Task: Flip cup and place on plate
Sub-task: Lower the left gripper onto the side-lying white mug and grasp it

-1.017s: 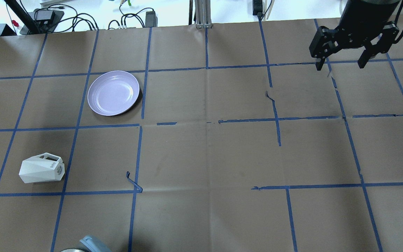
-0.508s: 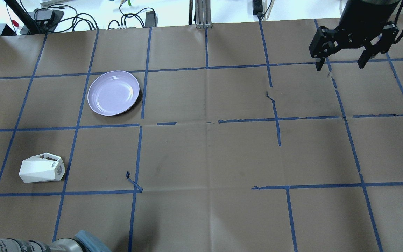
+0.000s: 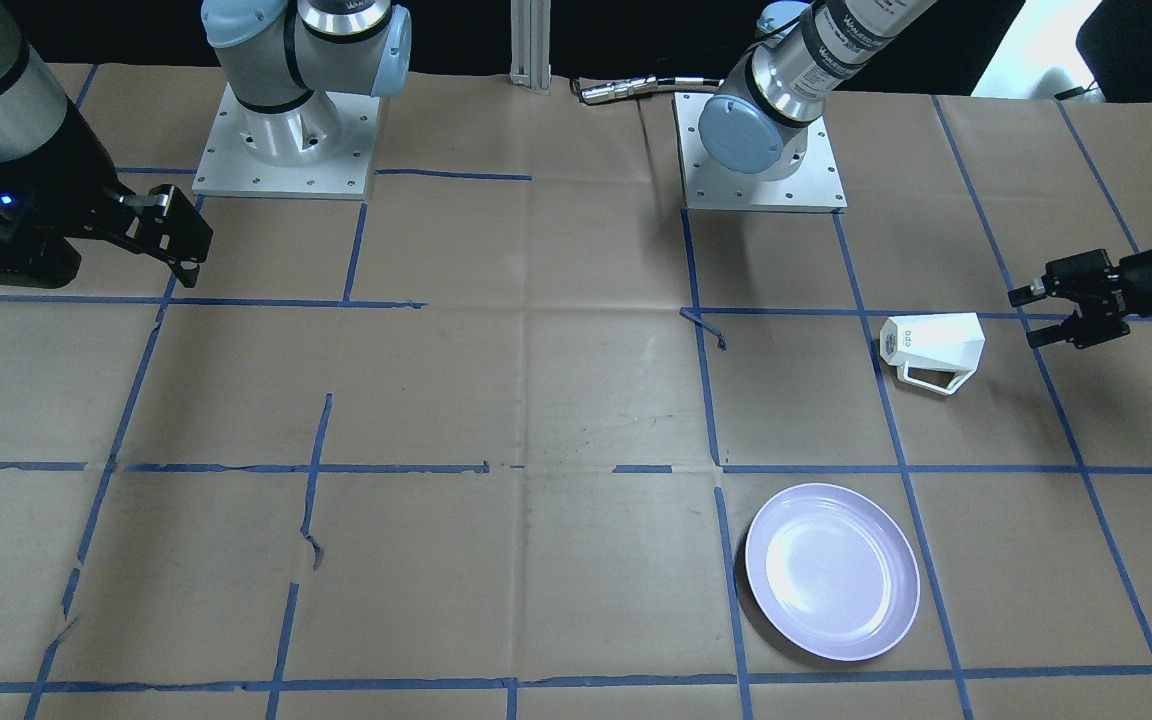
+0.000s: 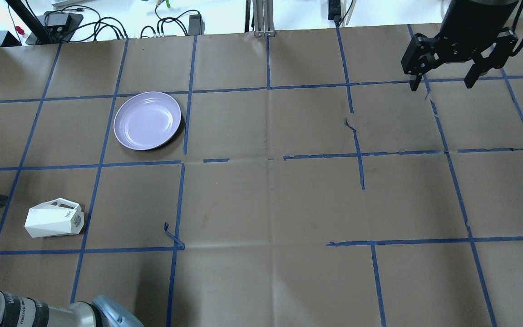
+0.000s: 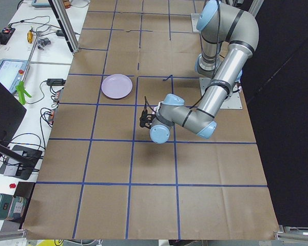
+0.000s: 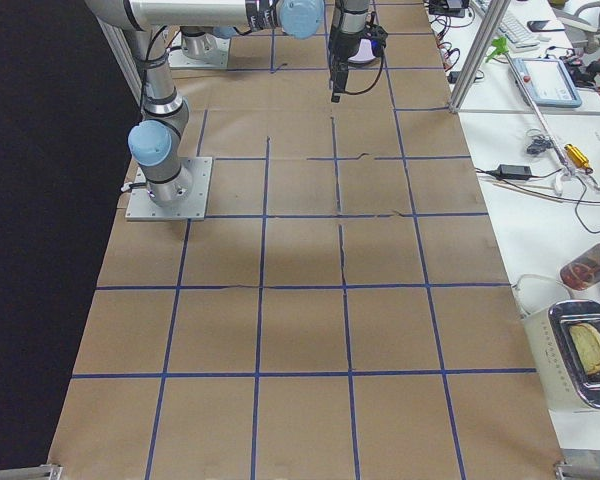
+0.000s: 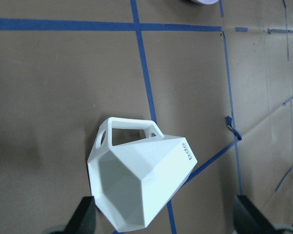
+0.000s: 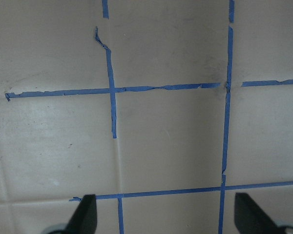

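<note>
The white faceted cup [image 4: 52, 220] lies on its side near the table's left edge, with its handle toward the plate. It also shows in the front view [image 3: 933, 345] and fills the left wrist view [image 7: 141, 187], mouth toward the camera. The lavender plate [image 4: 147, 120] sits empty, farther from the robot than the cup, and shows in the front view [image 3: 831, 570]. My left gripper [image 3: 1026, 318] is open, level with the cup, a short gap to its outer side. My right gripper [image 4: 441, 84] is open and empty above the far right of the table.
Cables and power adapters [image 4: 107, 25] lie beyond the table's far edge, beside an aluminium post [image 4: 263, 18]. A loose curl of blue tape [image 4: 173, 236] sticks up right of the cup. The two arm bases [image 3: 281, 140] stand at the robot's side of the table.
My left arm has come into the overhead view at the bottom left, and a left finger has entered at the left edge, moving toward the cup. Cup, plate and right gripper have not moved.
</note>
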